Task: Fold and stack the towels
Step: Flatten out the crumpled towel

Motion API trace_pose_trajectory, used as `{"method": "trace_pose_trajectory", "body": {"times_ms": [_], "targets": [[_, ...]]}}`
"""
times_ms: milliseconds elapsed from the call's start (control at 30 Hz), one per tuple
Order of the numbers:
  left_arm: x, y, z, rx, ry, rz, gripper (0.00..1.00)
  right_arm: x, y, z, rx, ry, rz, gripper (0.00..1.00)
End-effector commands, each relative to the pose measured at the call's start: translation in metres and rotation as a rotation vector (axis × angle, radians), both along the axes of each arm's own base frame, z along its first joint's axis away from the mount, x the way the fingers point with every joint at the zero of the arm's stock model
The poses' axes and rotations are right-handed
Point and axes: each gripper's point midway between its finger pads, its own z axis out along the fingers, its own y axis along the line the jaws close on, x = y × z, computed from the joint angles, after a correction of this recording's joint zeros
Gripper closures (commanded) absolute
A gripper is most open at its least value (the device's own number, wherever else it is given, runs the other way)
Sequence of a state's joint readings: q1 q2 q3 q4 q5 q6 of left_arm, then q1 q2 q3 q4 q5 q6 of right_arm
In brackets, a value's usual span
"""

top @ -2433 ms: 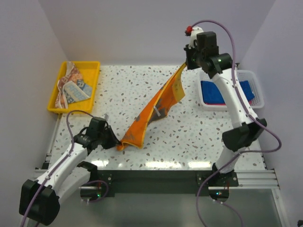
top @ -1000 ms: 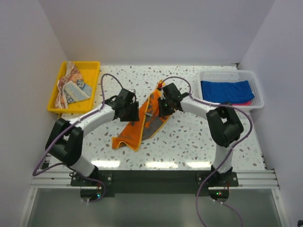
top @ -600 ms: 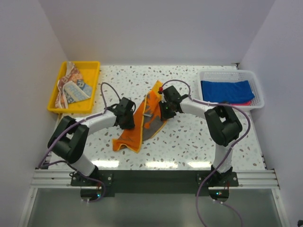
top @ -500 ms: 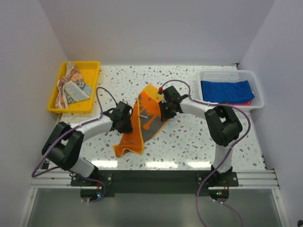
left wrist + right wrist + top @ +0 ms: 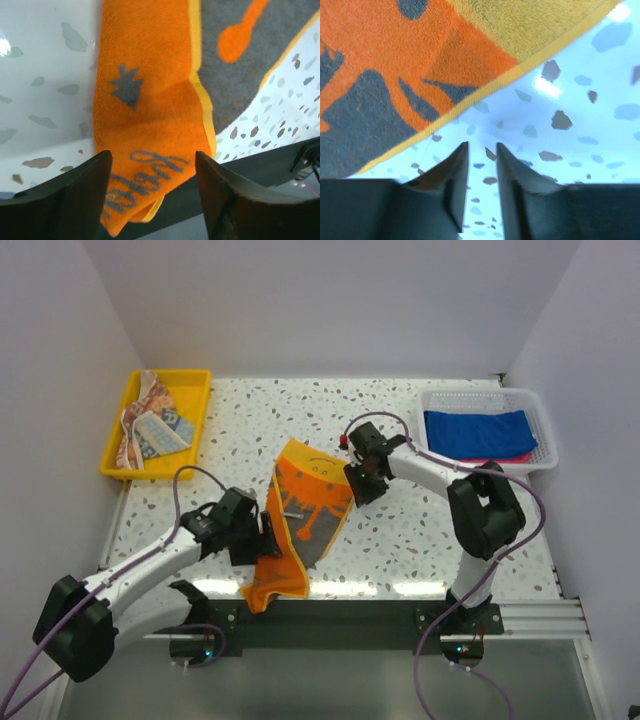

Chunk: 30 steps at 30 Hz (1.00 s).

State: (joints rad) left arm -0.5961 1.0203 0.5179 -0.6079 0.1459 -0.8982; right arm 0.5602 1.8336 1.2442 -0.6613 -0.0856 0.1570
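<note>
The orange towel with a yellow edge (image 5: 305,502) lies spread on the table, grey print up. Its folded near end (image 5: 150,150) hangs over the table's front edge. My left gripper (image 5: 264,537) is over that near end with its jaws wide apart (image 5: 152,155); the cloth lies between the fingers, unpinched. My right gripper (image 5: 356,488) is just past the towel's right edge (image 5: 485,95), jaws narrowly parted (image 5: 482,146) over bare table. A blue towel (image 5: 475,430) lies on a pink one (image 5: 512,455) in the basket. The patterned towel (image 5: 150,422) is bunched in the tray.
A yellow tray (image 5: 200,390) stands at the back left and a white mesh basket (image 5: 535,405) at the back right. The table's dark front rail (image 5: 340,612) runs just below the hanging towel end.
The towel, held up between both grippers a second ago, now lies flat. My left gripper drew back to the front edge and opened. My right gripper let go and parted slightly.
</note>
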Motion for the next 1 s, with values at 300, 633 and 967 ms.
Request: {"method": "trace_pose_trajectory", "body": {"times_ms": [300, 633, 967], "targets": [[0.197, 0.016, 0.109, 0.215, -0.407, -0.138, 0.09, 0.092, -0.021, 0.059, -0.014, -0.212, -0.102, 0.46], [0.312, 0.017, 0.087, 0.398, -0.466, -0.298, 0.08, 0.116, -0.016, 0.026, -0.047, -0.179, -0.149, 0.51], [0.366, 0.006, 0.06, 0.466, -0.506, -0.458, 0.11, 0.123, -0.015, 0.002, -0.07, -0.162, -0.148, 0.55]]}}
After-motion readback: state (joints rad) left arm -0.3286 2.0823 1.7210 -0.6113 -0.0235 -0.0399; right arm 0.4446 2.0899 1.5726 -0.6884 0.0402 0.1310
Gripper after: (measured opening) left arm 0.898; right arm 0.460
